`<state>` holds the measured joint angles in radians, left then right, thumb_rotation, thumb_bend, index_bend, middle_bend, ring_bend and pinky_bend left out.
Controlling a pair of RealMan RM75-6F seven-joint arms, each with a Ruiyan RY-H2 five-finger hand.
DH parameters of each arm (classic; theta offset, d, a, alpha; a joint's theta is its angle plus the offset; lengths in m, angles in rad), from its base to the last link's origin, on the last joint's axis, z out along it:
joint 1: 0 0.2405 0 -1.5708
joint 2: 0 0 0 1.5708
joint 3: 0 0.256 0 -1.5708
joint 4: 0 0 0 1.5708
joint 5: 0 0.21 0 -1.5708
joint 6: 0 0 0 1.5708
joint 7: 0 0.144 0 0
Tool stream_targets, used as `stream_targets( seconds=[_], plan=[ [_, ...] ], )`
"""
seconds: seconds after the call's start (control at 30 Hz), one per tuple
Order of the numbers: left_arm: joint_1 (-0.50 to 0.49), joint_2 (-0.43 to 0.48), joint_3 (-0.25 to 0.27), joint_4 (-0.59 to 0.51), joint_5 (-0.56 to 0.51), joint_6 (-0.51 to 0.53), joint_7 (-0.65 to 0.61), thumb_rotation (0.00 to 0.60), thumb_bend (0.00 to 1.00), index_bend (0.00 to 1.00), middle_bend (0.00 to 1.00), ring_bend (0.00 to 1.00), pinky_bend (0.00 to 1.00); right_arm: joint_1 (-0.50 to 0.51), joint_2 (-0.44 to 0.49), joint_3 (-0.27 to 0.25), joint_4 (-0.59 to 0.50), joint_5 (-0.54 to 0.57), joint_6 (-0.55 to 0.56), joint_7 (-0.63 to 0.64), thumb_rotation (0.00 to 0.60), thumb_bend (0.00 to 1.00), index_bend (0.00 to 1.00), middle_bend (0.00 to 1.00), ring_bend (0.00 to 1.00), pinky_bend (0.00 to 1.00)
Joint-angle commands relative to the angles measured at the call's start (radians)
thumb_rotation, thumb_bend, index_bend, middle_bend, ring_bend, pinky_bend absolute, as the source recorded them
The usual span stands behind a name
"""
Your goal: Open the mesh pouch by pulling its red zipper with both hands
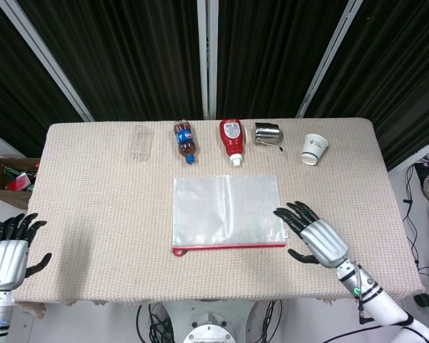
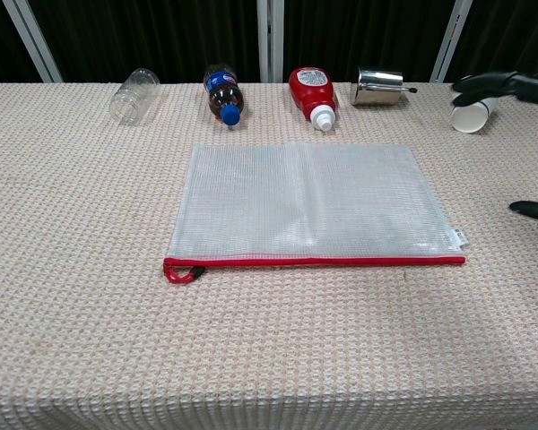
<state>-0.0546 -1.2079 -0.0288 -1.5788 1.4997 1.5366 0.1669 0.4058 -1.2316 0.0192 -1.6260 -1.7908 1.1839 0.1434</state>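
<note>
The clear mesh pouch (image 1: 227,210) (image 2: 309,202) lies flat mid-table, its red zipper (image 1: 229,247) (image 2: 327,262) along the near edge and the red pull (image 2: 184,273) at the left end. My right hand (image 1: 316,236) hovers open just right of the pouch's right edge, fingers spread toward it; in the chest view only its dark fingertips (image 2: 498,85) show at the right border. My left hand (image 1: 7,251) stays open off the table's left near corner, far from the pouch.
Along the far edge lie a clear bottle (image 1: 140,142), a cola bottle (image 1: 185,140), a red ketchup bottle (image 1: 232,139), a metal cup (image 1: 267,133) and a white paper cup (image 1: 314,148). A box of clutter (image 1: 11,177) sits left of the table.
</note>
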Motion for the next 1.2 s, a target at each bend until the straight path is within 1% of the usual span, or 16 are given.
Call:
stream_targets(
  seconds=[0.03,0.13,0.23,0.43,0.57,0.67,0.77,1.0,1.2],
  plan=[
    [0.0,-0.004,0.002,0.004,0.004,-0.001,-0.006,0.6,0.19,0.25,0.15,0.1,0.14,0.103,-0.074,0.003,-0.01,-0.011,-0.13,-0.009,0.6,0.18,0.06,0.09,0.0,0.0],
    [-0.003,-0.012,0.003,0.015,0.007,-0.007,-0.016,0.6,0.19,0.25,0.15,0.1,0.14,0.162,-0.138,0.025,0.011,0.017,-0.21,-0.044,0.6,0.18,0.06,0.09,0.0,0.0],
    [-0.008,-0.017,0.002,0.027,0.007,-0.016,-0.026,0.6,0.19,0.25,0.15,0.1,0.14,0.214,-0.205,0.05,0.04,0.061,-0.277,-0.052,0.6,0.18,0.07,0.1,0.0,0.0],
    [-0.019,-0.026,-0.001,0.052,0.003,-0.035,-0.047,0.6,0.19,0.25,0.15,0.1,0.14,0.312,-0.34,0.093,0.134,0.129,-0.371,-0.051,0.6,0.18,0.12,0.11,0.0,0.01],
    [-0.024,-0.027,-0.003,0.067,0.001,-0.044,-0.061,0.6,0.19,0.25,0.15,0.1,0.14,0.38,-0.422,0.121,0.209,0.153,-0.421,-0.091,0.6,0.18,0.12,0.1,0.0,0.0],
    [-0.026,-0.027,-0.003,0.077,-0.001,-0.049,-0.074,0.6,0.19,0.25,0.15,0.1,0.14,0.423,-0.497,0.142,0.287,0.164,-0.429,-0.153,0.6,0.18,0.12,0.1,0.0,0.0],
    [-0.024,-0.028,-0.003,0.087,-0.003,-0.051,-0.094,0.6,0.19,0.25,0.15,0.1,0.14,0.463,-0.569,0.159,0.363,0.174,-0.431,-0.181,0.6,0.18,0.12,0.1,0.0,0.0],
    [-0.019,-0.028,-0.002,0.116,-0.015,-0.054,-0.128,0.6,0.19,0.25,0.15,0.1,0.14,0.555,-0.691,0.17,0.507,0.176,-0.446,-0.148,0.6,0.18,0.12,0.1,0.0,0.0],
    [-0.014,-0.029,-0.001,0.132,-0.017,-0.051,-0.147,0.6,0.19,0.25,0.15,0.1,0.14,0.617,-0.782,0.173,0.625,0.163,-0.423,-0.143,0.6,0.18,0.12,0.1,0.0,0.0]
  ],
)
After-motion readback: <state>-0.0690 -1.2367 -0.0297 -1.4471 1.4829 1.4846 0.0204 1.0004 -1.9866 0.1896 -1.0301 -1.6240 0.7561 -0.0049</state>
